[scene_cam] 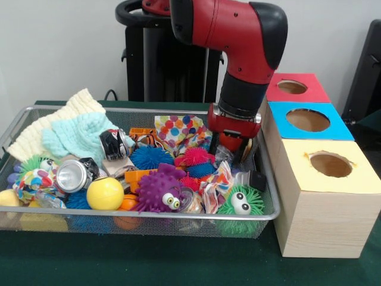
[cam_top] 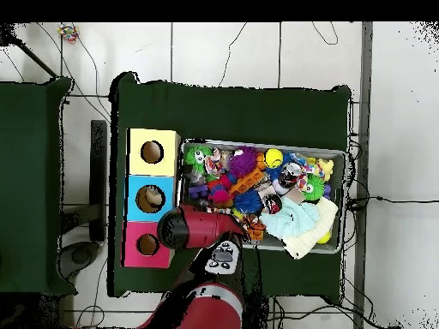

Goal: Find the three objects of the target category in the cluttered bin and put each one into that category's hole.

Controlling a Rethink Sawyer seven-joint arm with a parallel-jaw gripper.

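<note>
The wire mesh bin [scene_cam: 149,214] is full of toys and cloths; in the overhead view its rim [cam_top: 345,156] lies right of the boxes. My gripper [scene_cam: 230,150] is down in the bin's right end, next to the boxes, among a pink spiky ball [scene_cam: 195,157] and crinkled wrappers. Its two dark fingers [scene_cam: 212,145] stand apart, with the tips low in the clutter and nothing visibly held. In the overhead view the red arm [cam_top: 201,230] hides the gripper. Three wooden boxes with holes stand beside the bin: red top [scene_cam: 296,88], blue top [scene_cam: 309,121], yellow top [scene_cam: 330,165].
In the bin lie a purple spiky ball with eyes [scene_cam: 158,190], a green one [scene_cam: 239,202], a blue spiky ball [scene_cam: 149,158], a yellow ball [scene_cam: 105,193], a crushed can [scene_cam: 74,174], cream and mint knit cloths [scene_cam: 71,128], and a polka-dot cloth [scene_cam: 178,128].
</note>
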